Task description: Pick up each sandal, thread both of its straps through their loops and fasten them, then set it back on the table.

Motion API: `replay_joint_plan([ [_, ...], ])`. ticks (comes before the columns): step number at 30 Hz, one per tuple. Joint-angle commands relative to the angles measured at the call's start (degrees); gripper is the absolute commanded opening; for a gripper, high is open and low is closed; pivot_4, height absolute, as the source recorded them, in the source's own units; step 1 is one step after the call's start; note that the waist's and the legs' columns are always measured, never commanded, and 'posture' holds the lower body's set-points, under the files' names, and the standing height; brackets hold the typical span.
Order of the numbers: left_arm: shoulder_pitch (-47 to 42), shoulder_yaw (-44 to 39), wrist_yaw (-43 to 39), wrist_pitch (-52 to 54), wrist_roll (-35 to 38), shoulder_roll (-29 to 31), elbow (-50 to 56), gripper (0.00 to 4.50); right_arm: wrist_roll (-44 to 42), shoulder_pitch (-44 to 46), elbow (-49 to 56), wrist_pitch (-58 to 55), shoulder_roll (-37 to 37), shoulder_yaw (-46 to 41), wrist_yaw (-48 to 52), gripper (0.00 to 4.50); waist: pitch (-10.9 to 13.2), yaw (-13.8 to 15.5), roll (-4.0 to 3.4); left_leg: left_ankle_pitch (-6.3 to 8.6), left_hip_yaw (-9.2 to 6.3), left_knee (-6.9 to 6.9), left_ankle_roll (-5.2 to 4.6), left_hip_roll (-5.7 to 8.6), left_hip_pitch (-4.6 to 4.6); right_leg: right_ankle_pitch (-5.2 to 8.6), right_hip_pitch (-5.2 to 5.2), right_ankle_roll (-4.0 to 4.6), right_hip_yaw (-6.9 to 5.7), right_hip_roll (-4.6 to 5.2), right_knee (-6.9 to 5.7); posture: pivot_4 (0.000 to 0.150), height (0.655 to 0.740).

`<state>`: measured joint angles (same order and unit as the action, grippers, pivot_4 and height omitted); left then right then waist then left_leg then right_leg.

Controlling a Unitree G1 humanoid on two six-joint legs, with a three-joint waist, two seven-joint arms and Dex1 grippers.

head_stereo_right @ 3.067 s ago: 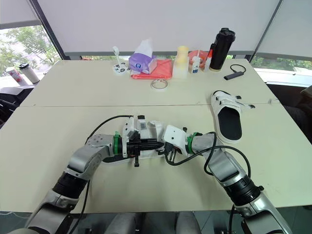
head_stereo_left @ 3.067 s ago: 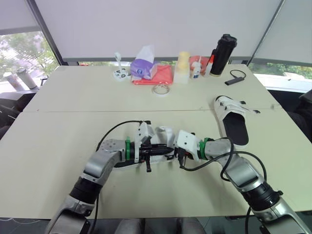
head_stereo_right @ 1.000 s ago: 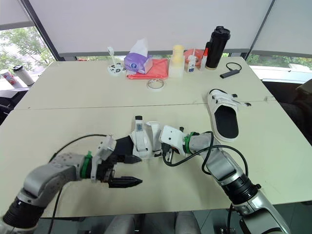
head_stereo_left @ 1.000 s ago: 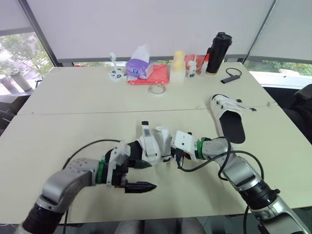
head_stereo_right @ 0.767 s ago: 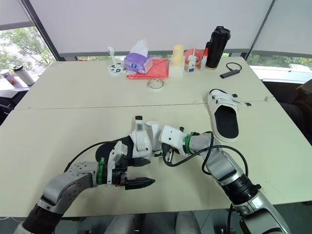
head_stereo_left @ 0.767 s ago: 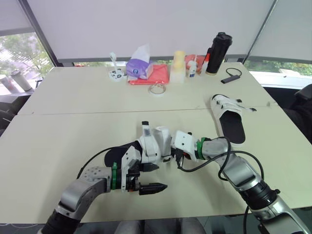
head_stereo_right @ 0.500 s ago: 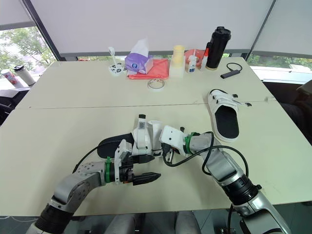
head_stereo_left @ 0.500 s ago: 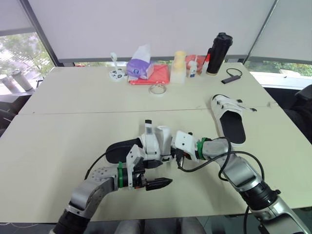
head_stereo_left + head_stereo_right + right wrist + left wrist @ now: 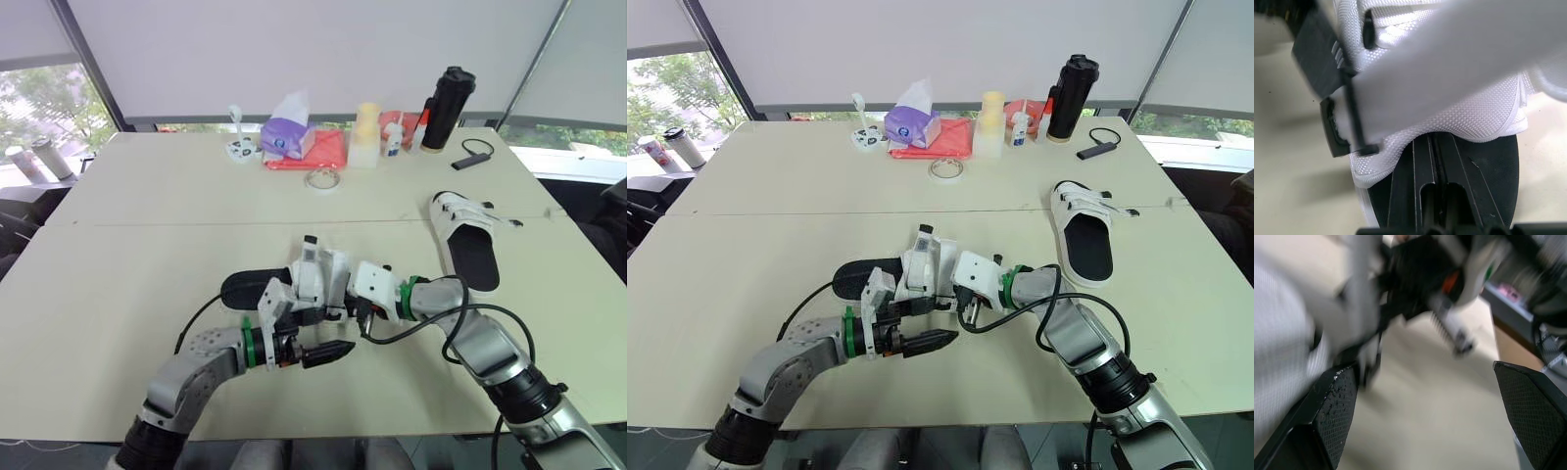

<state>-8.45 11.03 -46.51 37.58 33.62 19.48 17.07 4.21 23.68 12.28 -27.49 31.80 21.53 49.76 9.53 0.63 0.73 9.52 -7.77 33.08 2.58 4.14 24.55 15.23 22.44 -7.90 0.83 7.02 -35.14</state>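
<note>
**Right gripper is in the sandal, left gripper open beside it**

The sandal [image 9: 315,281] is at the near middle of the table [image 9: 127,245], between the two arms. Its black sole stretches to the left and its white upper faces right. One strap [image 9: 311,257] stands up from the upper, its black tip pointing away from the table. Whether the sole is off the table cannot be told.

The right gripper [image 9: 1433,147] reaches in from the right. Its jaws are together at the edge of the white upper, with the tips tucked just under the fabric. In the right wrist view the strap crosses in front of the upper, and a black loop [image 9: 1332,128] sits at the side of the upper.

The left gripper [image 9: 1422,368] lies just near of the sandal and points right. Its jaws are wide apart and hold nothing. One finger [image 9: 1334,406] is right beside the white upper.

The second sandal [image 9: 472,253] lies flat, well apart at the right of the table, with its toe toward the far side.

Along the far edge stand a tissue pack [image 9: 289,137], a red cloth [image 9: 328,152], a tape roll [image 9: 321,180] and a black bottle [image 9: 446,110].
</note>
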Motion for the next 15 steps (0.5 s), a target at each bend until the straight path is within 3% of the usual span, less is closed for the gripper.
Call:
replay_joint_plan([
  [1,-1.16,-3.11,-0.56,-0.72,2.98,0.15,3.06,4.46,0.45,-1.59,-1.37,-1.22,0.35,2.36,1.23,0.00,0.01,-0.01,-0.01,0.00,0.00,-0.01,0.00,0.00,0.01,0.00,0.00,0.00,0.00,0.00,0.00,0.150,0.7296],
  [11,-1.86,-2.06,-0.54,-0.05,2.92,0.59,1.96,4.46,0.54,-1.42,-1.57,-1.02,0.28,2.31,1.15,0.00,0.01,-0.01,0.00,0.00,0.02,0.00,0.00,-0.01,0.01,0.00,0.00,0.00,0.00,-0.02,0.00,0.150,0.7296],
  [13,-2.05,-1.97,-0.44,0.15,2.98,0.47,1.78,3.95,0.55,-1.40,-1.61,-1.03,0.31,2.27,1.14,0.00,0.01,-0.01,0.00,0.00,0.02,0.00,0.00,-0.01,0.01,0.00,0.00,0.00,0.00,-0.02,0.00,0.150,0.7296],
  [15,-2.20,-1.90,-0.32,0.48,3.15,0.40,1.73,3.13,0.58,-1.40,-1.62,-1.04,0.32,2.28,1.13,0.00,0.01,-0.01,0.00,0.00,0.01,0.00,0.00,-0.01,0.01,0.00,-0.01,0.00,0.00,-0.02,0.00,0.150,0.7296],
])
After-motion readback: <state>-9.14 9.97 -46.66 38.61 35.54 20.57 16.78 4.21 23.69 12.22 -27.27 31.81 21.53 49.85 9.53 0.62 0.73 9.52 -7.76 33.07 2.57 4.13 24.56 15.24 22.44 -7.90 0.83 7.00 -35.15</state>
